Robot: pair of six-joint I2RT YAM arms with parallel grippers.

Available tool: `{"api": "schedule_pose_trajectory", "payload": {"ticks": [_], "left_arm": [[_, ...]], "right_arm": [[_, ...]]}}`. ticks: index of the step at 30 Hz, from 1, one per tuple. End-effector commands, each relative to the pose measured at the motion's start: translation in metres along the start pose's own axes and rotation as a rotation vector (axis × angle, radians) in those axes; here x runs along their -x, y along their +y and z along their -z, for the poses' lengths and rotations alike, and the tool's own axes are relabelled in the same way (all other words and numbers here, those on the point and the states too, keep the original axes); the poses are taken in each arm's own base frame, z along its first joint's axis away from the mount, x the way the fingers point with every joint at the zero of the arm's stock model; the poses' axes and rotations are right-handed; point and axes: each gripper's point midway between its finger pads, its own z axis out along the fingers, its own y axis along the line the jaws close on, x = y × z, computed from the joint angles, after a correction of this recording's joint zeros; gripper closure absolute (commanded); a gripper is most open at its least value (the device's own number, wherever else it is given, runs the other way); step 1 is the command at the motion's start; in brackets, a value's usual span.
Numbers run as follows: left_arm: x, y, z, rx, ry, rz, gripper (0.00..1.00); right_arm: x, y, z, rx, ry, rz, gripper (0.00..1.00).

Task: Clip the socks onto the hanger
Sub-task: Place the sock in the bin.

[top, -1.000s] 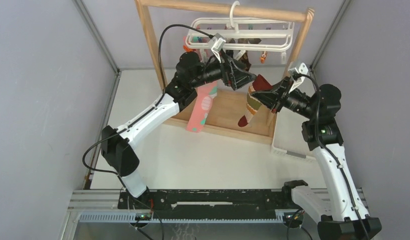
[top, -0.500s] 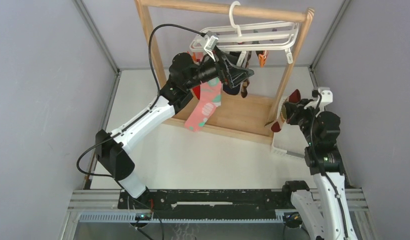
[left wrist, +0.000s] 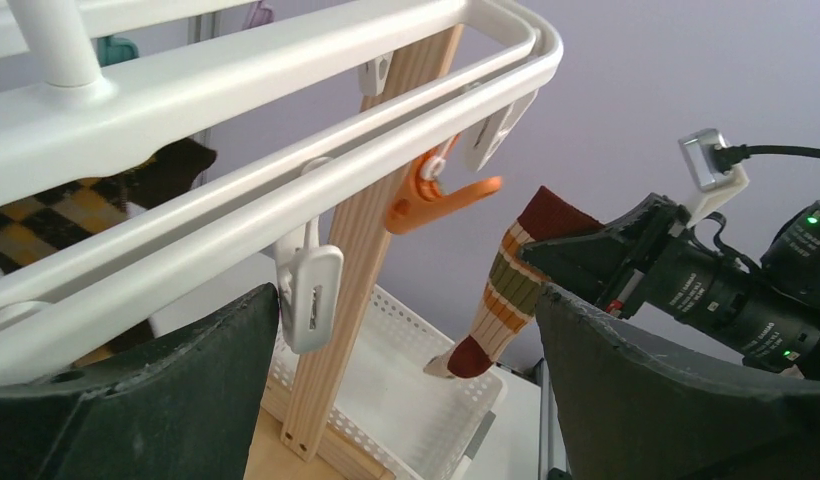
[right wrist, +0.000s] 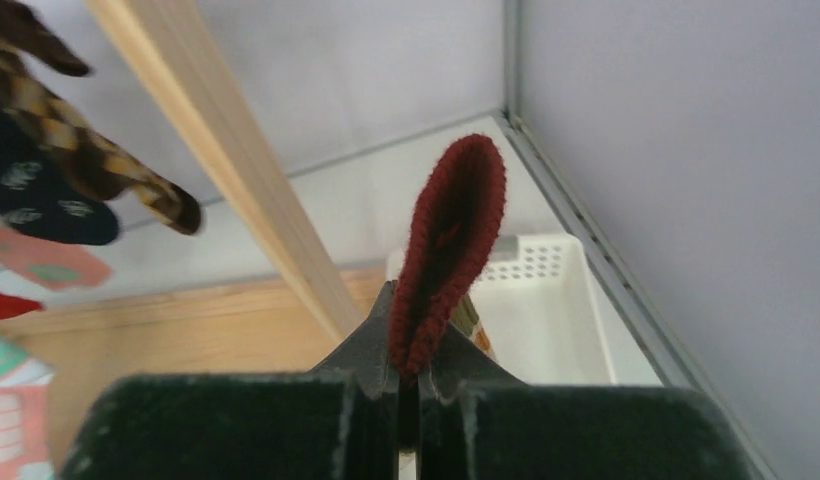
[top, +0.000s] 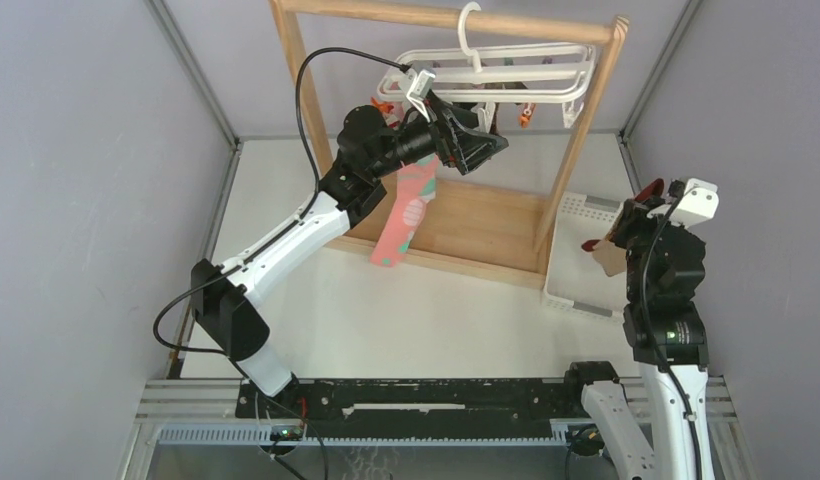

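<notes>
My right gripper (right wrist: 411, 372) is pinched shut on the red cuff of the striped sock (right wrist: 448, 235), dangling it over the white basket (right wrist: 534, 268), well away from the hanger (top: 506, 62). Meanwhile my left gripper (top: 481, 146) is spread wide just below the hanger's frame, holding nothing.

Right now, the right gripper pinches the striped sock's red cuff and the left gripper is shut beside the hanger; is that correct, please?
No: the left gripper is open, fingers spread wide beside the hanger, as the left wrist view shows.
</notes>
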Motion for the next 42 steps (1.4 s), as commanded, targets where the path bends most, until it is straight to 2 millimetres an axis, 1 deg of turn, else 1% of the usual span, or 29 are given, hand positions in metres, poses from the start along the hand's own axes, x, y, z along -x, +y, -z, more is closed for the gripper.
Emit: {"api": "schedule_pose_trajectory", "payload": {"ticks": [1, 3, 5, 8, 11, 14, 17, 19, 23, 24, 25, 28, 29, 31, 33, 35, 39, 42], "left_arm": [[0.02, -0.011, 0.005, -0.023, -0.052, -0.016, 0.0], [0.021, -0.013, 0.006, -0.026, -0.054, -0.016, 0.0], [0.022, -0.012, 0.006, -0.024, -0.055, -0.018, 0.0], [0.024, -0.013, 0.008, -0.021, -0.062, -0.025, 0.0], [0.025, -0.015, 0.007, -0.028, -0.064, -0.027, 0.0], [0.024, -0.015, 0.007, -0.029, -0.061, -0.025, 0.0], [0.026, -0.016, 0.008, -0.03, -0.066, -0.028, 0.0], [0.027, -0.017, 0.009, -0.029, -0.066, -0.031, 0.0], [0.028, -0.017, 0.01, -0.022, -0.07, -0.036, 0.0], [0.029, -0.017, 0.01, -0.02, -0.071, -0.037, 0.0], [0.029, -0.017, 0.011, -0.018, -0.069, -0.039, 0.0], [0.031, -0.015, 0.013, 0.004, -0.071, -0.053, 0.0], [0.031, -0.014, 0.014, 0.01, -0.068, -0.057, 0.0], [0.032, -0.014, 0.015, 0.017, -0.068, -0.061, 0.0], [0.032, -0.014, 0.015, 0.02, -0.067, -0.064, 0.0], [0.033, -0.013, 0.016, 0.025, -0.068, -0.069, 0.0], [0.037, -0.014, 0.02, 0.037, -0.086, -0.086, 0.0], [0.042, -0.016, 0.023, 0.041, -0.093, -0.101, 0.0]], "right_arm": [[-0.01, -0.024, -0.002, -0.138, 0.05, 0.033, 1.0], [-0.022, -0.019, -0.008, -0.112, 0.098, 0.034, 1.0], [-0.04, -0.007, -0.016, -0.06, 0.156, 0.027, 1.0], [-0.078, 0.004, -0.027, -0.029, 0.256, 0.045, 1.0], [-0.115, 0.016, -0.034, -0.019, 0.349, 0.076, 1.0], [-0.146, 0.028, -0.039, -0.008, 0.403, 0.11, 1.0], [-0.173, 0.037, -0.046, -0.001, 0.466, 0.132, 1.0], [-0.18, 0.043, -0.048, 0.005, 0.481, 0.151, 1.0], [-0.187, 0.055, -0.049, 0.032, 0.489, 0.161, 1.0], [-0.188, 0.057, -0.05, 0.035, 0.49, 0.162, 0.98], [-0.188, 0.058, -0.05, 0.038, 0.488, 0.162, 0.92], [-0.182, 0.063, -0.051, 0.051, 0.461, 0.155, 0.61], [-0.177, 0.065, -0.05, 0.059, 0.443, 0.147, 0.54], [-0.163, 0.071, -0.046, 0.093, 0.398, 0.132, 0.43], [-0.145, 0.079, -0.042, 0.142, 0.345, 0.103, 0.37], [-0.118, 0.092, -0.034, 0.223, 0.258, 0.068, 0.35], [-0.065, 0.119, -0.022, 0.384, 0.08, 0.015, 0.34], [-0.031, 0.136, -0.02, 0.462, -0.03, 0.006, 0.34]]}}
